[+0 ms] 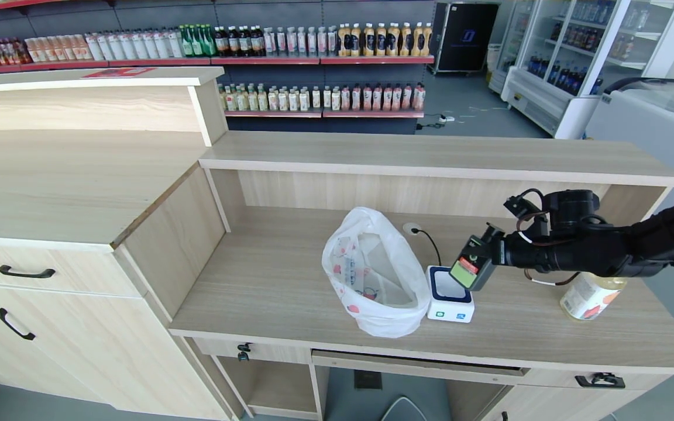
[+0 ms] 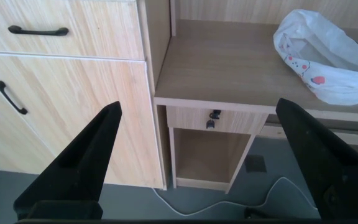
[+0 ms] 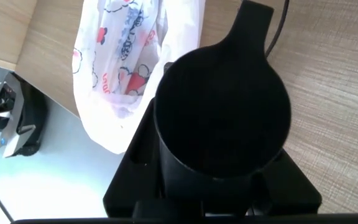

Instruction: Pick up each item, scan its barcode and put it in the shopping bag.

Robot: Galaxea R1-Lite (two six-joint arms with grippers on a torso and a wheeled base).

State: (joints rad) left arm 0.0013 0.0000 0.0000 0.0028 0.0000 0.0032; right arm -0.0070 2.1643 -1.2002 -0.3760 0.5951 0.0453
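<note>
The right gripper (image 1: 473, 268) is pinching a small dark item (image 1: 467, 270) that carries a green and red label, with its jaws pressed against the item's sides. It is holding the item tilted, just above the scanner (image 1: 450, 299) near the right side of the scanner's window, and apart from the glass. The scanner is standing on the counter (image 1: 267, 280) just beside the shopping bag (image 1: 372, 275), which is on its left with its mouth gaping upward. A bottle (image 1: 591, 297) is waiting on the counter beneath the right forearm, well apart from the bag. The left gripper (image 2: 199, 102) is held out in front of the left part of the counter with its fingers spread wide, holding nothing.

Judged step: scanning.
- The labelled face is showing toward the head camera rather than the window, and the barcode's position cannot be told.
- Roll the wrist slowly until the coded face is pointing down at the window.
- Hold the item centred over the window, steady and off the glass.
- Avoid nudging the scanner into the bag or snagging the cable (image 1: 430, 242) behind it.
</note>
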